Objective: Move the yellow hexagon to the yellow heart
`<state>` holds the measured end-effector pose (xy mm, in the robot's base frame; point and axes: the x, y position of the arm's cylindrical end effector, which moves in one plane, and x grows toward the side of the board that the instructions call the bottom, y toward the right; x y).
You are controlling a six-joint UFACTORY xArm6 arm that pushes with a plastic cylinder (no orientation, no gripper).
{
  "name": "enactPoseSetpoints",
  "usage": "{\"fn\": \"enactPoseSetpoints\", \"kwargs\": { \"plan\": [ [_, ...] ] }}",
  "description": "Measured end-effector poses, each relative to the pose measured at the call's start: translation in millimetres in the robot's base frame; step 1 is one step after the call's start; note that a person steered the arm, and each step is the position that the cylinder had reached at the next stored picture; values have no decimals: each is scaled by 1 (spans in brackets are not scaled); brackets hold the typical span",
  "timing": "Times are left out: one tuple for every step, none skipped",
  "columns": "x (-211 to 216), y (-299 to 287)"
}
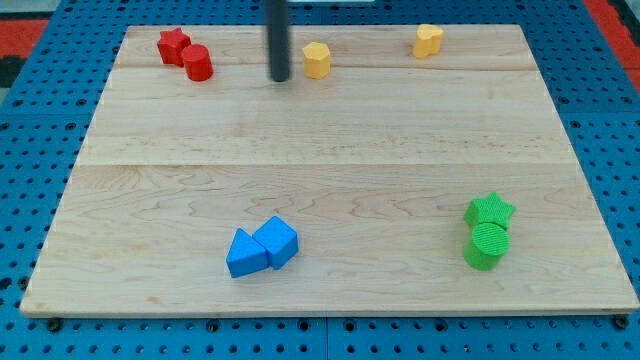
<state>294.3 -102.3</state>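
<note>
My tip [280,78] rests on the table [330,150] near the view's top, just left of the yellow hexagon [316,60], not touching it. There is no gripper, only the rod. The yellow heart [428,40] sits well apart toward the view's right, near the top edge.

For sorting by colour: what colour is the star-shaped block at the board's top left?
Red star, camera view.

Eight blocks on the desk [330,130], two of every colour. Red: one red star [173,45], one red cylinder [197,63]; yellow: one yellow hexagon [316,60], one yellow heart [428,40]. Blue: one blue triangle [244,254], one blue cube [277,241]; green: one green star [490,210], one green cylinder [487,245].
</note>
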Motion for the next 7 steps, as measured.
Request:
{"fn": "enactPoseSetpoints", "kwargs": {
  "plan": [
    [-24, 56],
    [-24, 151],
    [-11, 142],
    [-50, 92],
    [-69, 174],
    [-44, 183],
    [19, 160]
  ]
}}
